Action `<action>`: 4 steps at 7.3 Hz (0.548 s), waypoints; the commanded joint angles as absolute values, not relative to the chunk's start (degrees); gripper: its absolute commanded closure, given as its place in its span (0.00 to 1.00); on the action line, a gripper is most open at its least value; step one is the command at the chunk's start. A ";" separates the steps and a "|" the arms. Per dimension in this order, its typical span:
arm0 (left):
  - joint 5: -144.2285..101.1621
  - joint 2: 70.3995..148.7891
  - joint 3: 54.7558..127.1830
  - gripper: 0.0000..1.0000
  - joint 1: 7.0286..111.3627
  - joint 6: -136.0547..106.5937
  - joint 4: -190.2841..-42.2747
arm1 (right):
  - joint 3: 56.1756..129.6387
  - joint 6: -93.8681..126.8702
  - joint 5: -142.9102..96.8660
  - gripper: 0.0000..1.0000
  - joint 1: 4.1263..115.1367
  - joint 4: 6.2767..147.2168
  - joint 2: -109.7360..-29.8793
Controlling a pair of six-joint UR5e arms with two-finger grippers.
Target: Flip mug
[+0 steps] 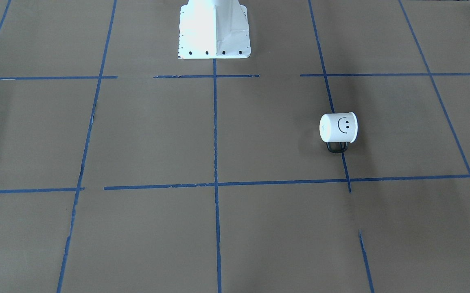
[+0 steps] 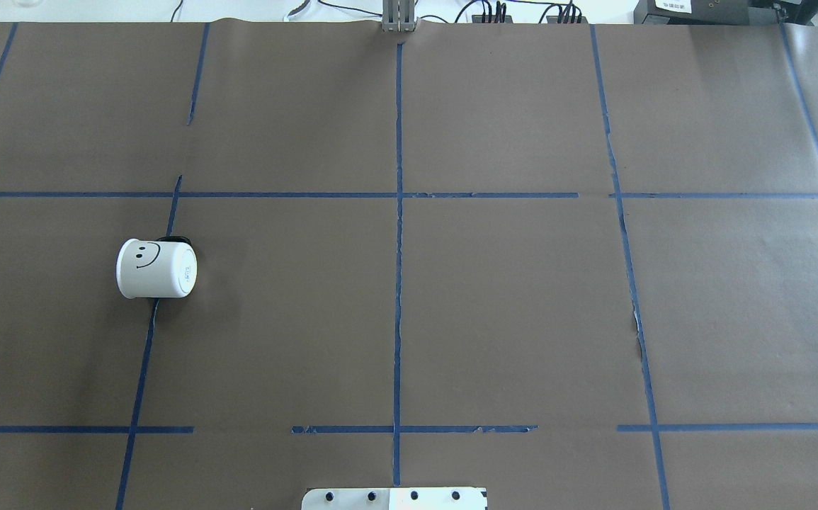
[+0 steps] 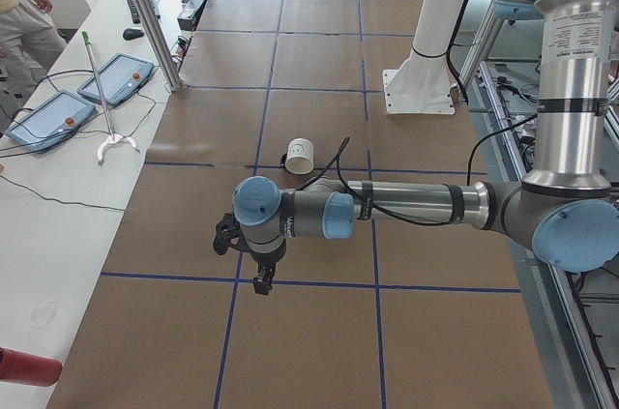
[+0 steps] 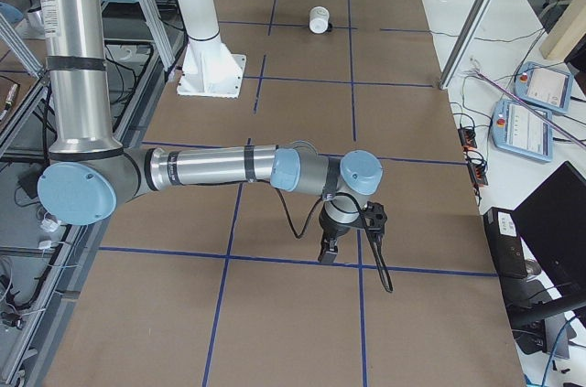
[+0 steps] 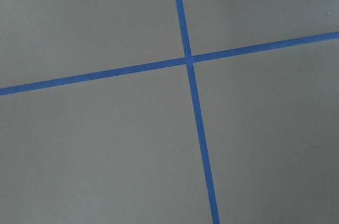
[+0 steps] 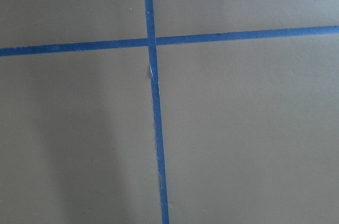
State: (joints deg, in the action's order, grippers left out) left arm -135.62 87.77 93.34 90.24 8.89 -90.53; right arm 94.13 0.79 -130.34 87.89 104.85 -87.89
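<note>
Left arm fills the near field of the left side view: forearm level over the surface, wrist pointing down above a blue tape cross. Left jaws show only in that side view, so I can't tell if they're apart or together. Same story for the right arm at the opposite end, wrist over its own tape cross; the state of the right jaws can't be told either. Both wrist cams show only brown paper and tape, no mug.

Mug is at 9 o'clock from the surface centre in the overhead view, on the robot's left half, lying on its side across a tape line. Base faces 3 o'clock, mouth 9 o'clock, smiley up. The black handle is at 12 o'clock, on the side away from the robot, low against the surface. It's well apart from both arms, with nothing touching it.

My read on the step: pre-approach, flip not started. Left arm looks the closer one. Next move calls for travel across to the mug, then a descent with jaws apart to straddle the body at 12–6 o'clock or take the wall near the rim, clear of the handle. After that, lift and rotate to stand it. The smooth round body may roll or slip when pinched; the handle probably chocks it only partly.
</note>
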 commanded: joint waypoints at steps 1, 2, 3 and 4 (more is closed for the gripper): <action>-135.53 88.32 93.17 0.00 90.18 6.44 -90.35 | 94.13 0.79 -130.34 0.00 87.89 104.85 -87.89; -135.53 88.94 92.82 0.00 90.18 2.76 -90.35 | 94.13 0.79 -130.34 0.00 87.89 104.85 -87.89; -135.53 89.21 93.68 0.00 90.18 -0.93 -90.35 | 94.13 0.79 -130.34 0.00 87.89 104.85 -87.98; -135.35 90.17 94.65 0.00 90.09 -1.75 -90.35 | 94.13 0.79 -130.34 0.00 87.89 104.85 -87.89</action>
State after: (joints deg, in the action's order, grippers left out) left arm -135.49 89.24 93.66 90.15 0.72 -90.36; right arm 94.13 0.79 -130.34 87.89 104.85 -87.92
